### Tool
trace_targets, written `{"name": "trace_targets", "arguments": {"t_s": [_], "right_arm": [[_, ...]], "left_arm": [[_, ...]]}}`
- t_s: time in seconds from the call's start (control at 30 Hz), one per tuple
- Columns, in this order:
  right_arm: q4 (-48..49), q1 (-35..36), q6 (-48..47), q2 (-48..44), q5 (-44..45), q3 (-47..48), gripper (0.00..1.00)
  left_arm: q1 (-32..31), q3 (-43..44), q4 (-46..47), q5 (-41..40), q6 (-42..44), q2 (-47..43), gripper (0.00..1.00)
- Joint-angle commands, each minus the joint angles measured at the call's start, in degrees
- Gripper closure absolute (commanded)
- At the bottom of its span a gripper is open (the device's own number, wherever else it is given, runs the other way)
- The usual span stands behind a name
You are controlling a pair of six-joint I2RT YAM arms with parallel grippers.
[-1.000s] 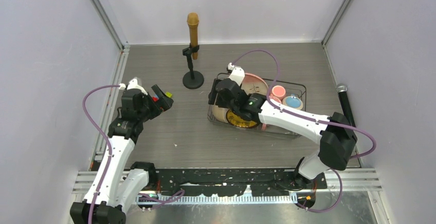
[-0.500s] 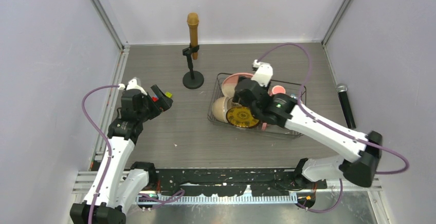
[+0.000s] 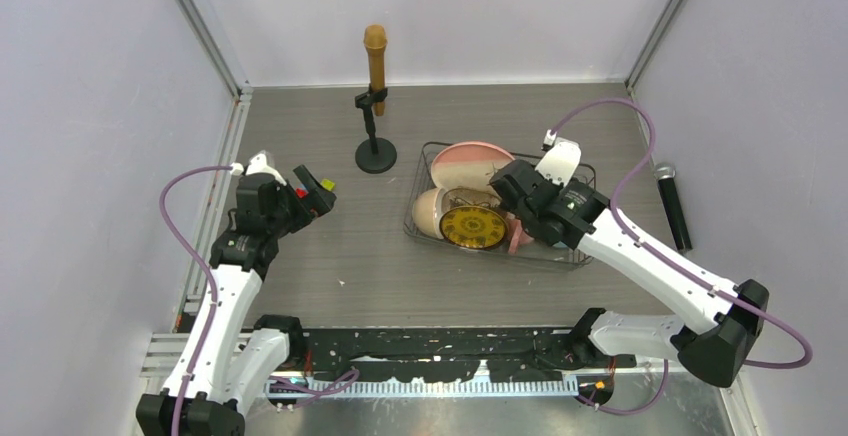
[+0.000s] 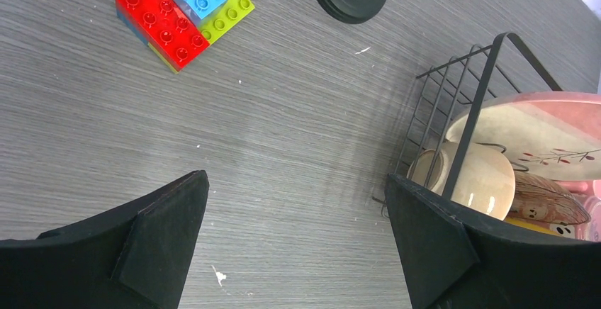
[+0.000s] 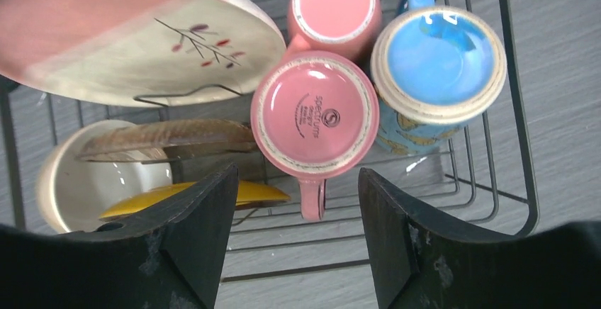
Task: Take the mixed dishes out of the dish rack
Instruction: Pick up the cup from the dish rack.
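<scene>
Your right claw (image 5: 296,181) stands about half spread and holds nothing. Its fingers hang on either side of the upturned pink mug (image 5: 314,114) without touching it. That wrist slants down over the dish rack (image 5: 524,146), and the forearm reaches in from an elbow set out to the right near the front edge. Around that mug the rack holds a second pink mug (image 5: 333,1) and a blue-bottomed mug (image 5: 438,64). It also holds the large pink-and-cream plate (image 5: 135,40), a cream bowl (image 5: 78,174), a brownish bowl (image 5: 170,139) and the yellow plate (image 3: 473,227). Your left claw (image 4: 294,203) gapes wide and empty above the bare worktop (image 4: 283,146). Its arm is bent upright on the left side, near the toy blocks (image 4: 181,18).
</scene>
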Motion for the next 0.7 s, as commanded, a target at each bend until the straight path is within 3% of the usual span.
{"name": "trace_targets", "arguments": {"t_s": [0.0,0.2,0.67], "right_arm": [[-2.88,-0.32,3.98,0.16,-2.45,-1.33,0.32],[-3.89,-0.4,7.45,0.52,-4.37,-5.18,0.35],[5.85,-1.64,5.26,4.72,-4.68,-9.74,0.41]], "left_arm": [[0.12,0.47,1.13,-0.99,0.57,-0.14,0.01],[0.17,0.46,1.13,-1.13,0.57,0.2,0.01],[0.17,0.17,1.57,-0.48,0.49,0.06,0.01]]}}
